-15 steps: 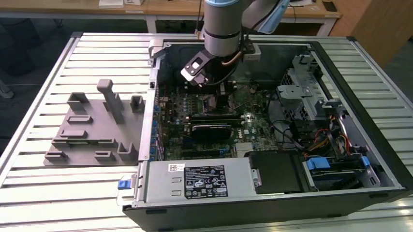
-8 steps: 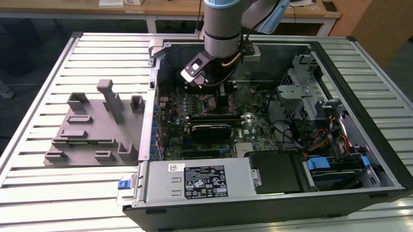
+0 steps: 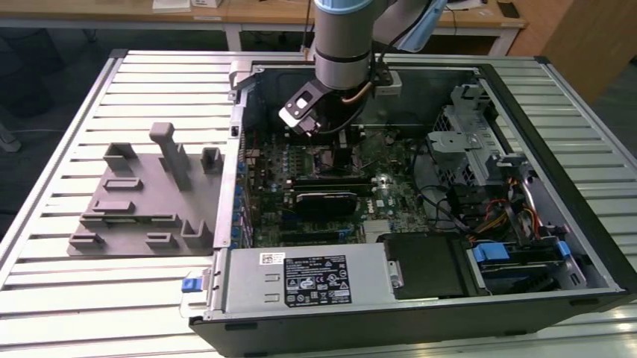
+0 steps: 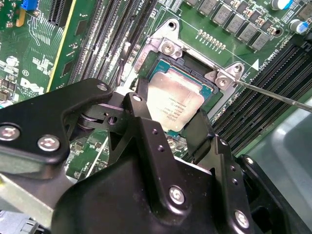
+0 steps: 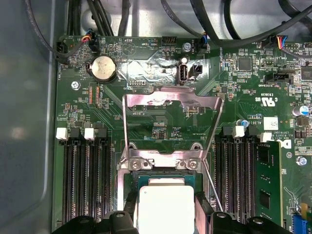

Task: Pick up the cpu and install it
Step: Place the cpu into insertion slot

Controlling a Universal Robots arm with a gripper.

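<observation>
**CPU at the socket, claw clamped on it: install step, not pickup**

- Table (image 3: 60, 298): slatted metal. The open computer case (image 3: 398, 332) takes its middle and the side toward the exterior view's right.
- The arm (image 3: 344, 37) reaches down into the half of the case by the table's far edge.
- Grey plastic tray (image 3: 149, 201) with upright blocks sits near the table edge on the exterior view's left, well apart from the work.
- Motherboard (image 5: 161, 122) lies flat in the case. The socket (image 4: 187, 62) is open, with its load plate (image 5: 168, 99) swung up and clear.
- Claw (image 4: 170, 109): pinching the cpu (image 4: 175, 100), with its fingers (image 4: 197, 131) pressed on two opposite edges.
- The cpu is silver side up, directly over the socket opening and roughly square to it. I can't tell whether it is touching down or just above.

Judgement: pickup is done and placement is in hand. Seating calls for the chip level and its edges lined up with the socket walls, with no sideways slide or tilt.

Obstacles:
- The thin socket lever (image 4: 273, 93) sticks out just beside one finger.
- Memory slots (image 5: 87, 180) flank the socket on both sides, so finger clearance is tight.
- The coin cell (image 5: 103, 67) and cables at the board's edge are well clear.
</observation>
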